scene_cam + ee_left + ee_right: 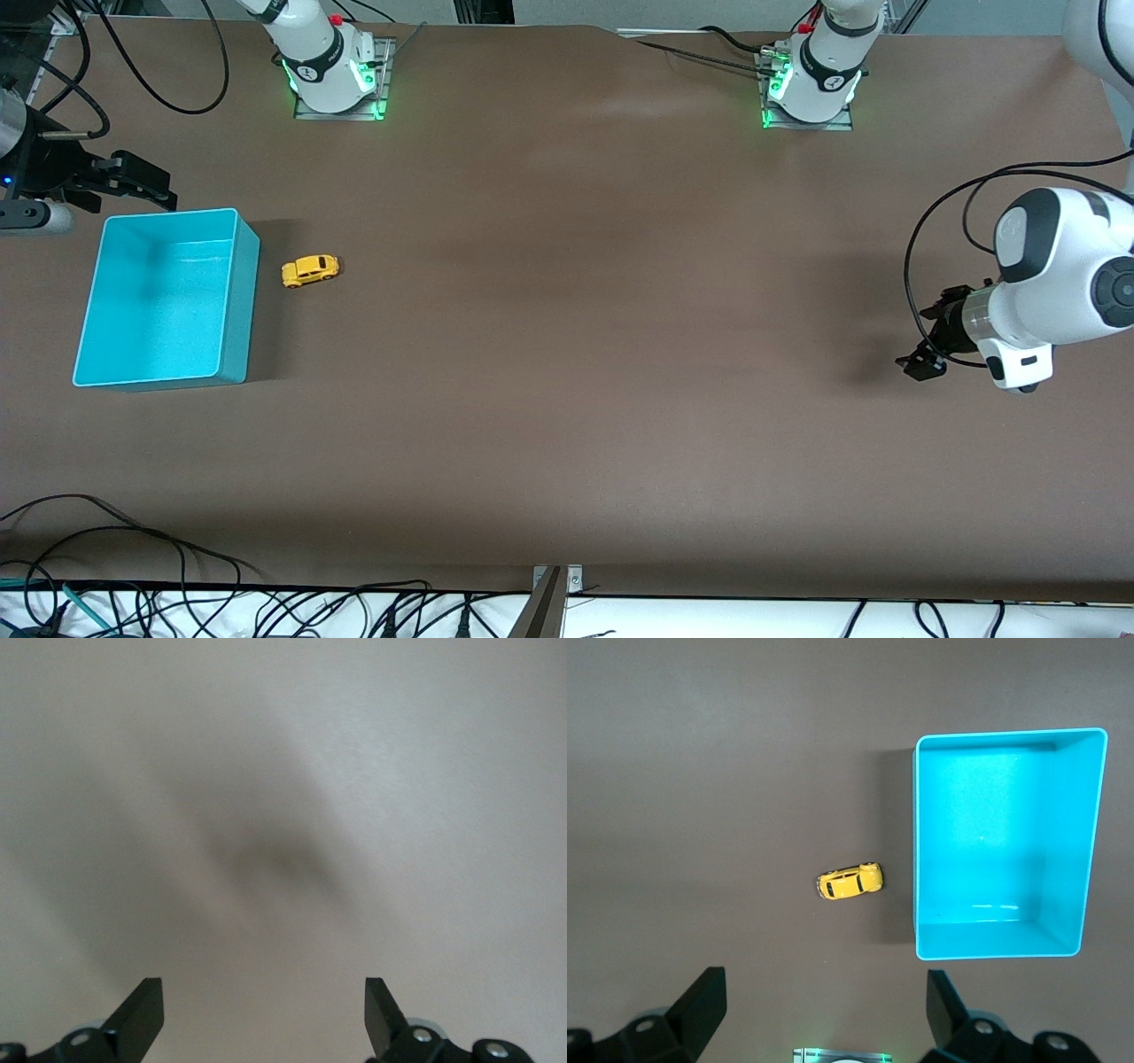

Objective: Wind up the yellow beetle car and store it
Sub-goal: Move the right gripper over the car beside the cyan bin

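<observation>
The yellow beetle car (310, 270) is seen on its wheels on the brown surface (576, 310), just beside the turquoise bin (239, 301), apart from its wall, toward the right arm's end. The right gripper (133, 182) is held over the surface by the bin's corner nearer the bases, jaws parted and unloaded. The left gripper (926, 350) is held over bare surface at the left arm's end, jaws likewise spread wide.

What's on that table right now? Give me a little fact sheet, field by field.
toy: yellow beetle car, on its wheels on the table, untouched
container: turquoise bin, beside the car, nothing in it
right hand: open, near the bin's corner, holding nothing
left hand: open, waiting over bare table at the left arm's end
task progress: not yet started
</observation>
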Available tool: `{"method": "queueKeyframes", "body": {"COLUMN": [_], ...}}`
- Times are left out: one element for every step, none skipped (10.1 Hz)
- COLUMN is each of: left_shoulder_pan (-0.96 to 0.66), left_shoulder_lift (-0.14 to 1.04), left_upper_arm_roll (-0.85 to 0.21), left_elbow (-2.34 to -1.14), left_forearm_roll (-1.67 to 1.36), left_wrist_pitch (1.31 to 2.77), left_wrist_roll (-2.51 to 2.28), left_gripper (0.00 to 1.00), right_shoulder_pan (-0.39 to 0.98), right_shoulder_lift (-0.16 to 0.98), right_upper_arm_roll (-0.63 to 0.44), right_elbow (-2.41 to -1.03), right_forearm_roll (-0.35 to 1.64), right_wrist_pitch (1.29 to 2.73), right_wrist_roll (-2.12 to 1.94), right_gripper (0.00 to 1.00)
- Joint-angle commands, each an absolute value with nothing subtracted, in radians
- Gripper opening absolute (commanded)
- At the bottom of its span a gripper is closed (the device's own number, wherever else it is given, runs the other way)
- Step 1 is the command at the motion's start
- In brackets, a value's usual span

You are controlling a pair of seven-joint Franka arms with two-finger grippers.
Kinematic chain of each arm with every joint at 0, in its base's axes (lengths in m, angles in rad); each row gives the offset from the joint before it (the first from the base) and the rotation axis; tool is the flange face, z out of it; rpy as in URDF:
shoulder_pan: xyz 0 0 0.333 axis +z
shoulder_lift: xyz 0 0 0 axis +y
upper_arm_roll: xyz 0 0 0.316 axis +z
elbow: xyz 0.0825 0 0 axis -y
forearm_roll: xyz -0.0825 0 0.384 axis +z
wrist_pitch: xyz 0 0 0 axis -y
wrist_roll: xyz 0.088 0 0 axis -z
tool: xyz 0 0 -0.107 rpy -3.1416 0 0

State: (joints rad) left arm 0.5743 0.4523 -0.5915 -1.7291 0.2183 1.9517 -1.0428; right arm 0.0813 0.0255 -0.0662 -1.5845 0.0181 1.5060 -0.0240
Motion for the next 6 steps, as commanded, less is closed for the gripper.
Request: {"method": "queueKeyframes", "body": {"left_shoulder_pan": [0.578,0.577,0.574,0.574,0.571,0.569], "left_shoulder_lift": [0.451,0.451,0.451,0.451,0.451,0.451], "left_upper_arm_roll": [-0.618,-0.621,-0.626,-0.627,-0.627,-0.627], "left_elbow": [-1.683,-1.68,-1.663,-1.652,-1.652,-1.652], "left_forearm_roll": [0.192,0.193,0.193,0.195,0.195,0.195], "left_wrist_pitch": [1.885,1.876,1.855,1.841,1.841,1.839], "left_wrist_roll": [-0.869,-0.773,-0.738,-0.735,-0.736,-0.735], "left_gripper": [1.0,1.0,1.0,1.0,1.0,1.0], "right_shoulder_pan": [0.08,0.081,0.086,0.087,0.087,0.09], "right_shoulder_lift": [0.043,0.048,0.064,0.08,0.098,0.116], "right_upper_arm_roll": [-0.071,-0.071,-0.069,-0.066,-0.064,-0.061], "right_elbow": [-1.572,-1.572,-1.569,-1.569,-1.568,-1.568], "right_forearm_roll": [0.022,0.025,0.026,0.026,0.028,0.028], "right_wrist_pitch": [1.505,1.505,1.506,1.534,1.563,1.586], "right_wrist_roll": [-0.048,-0.048,-0.045,-0.043,-0.044,-0.044], "right_gripper": [1.0,1.0,1.0,1.0,1.0,1.0]}}
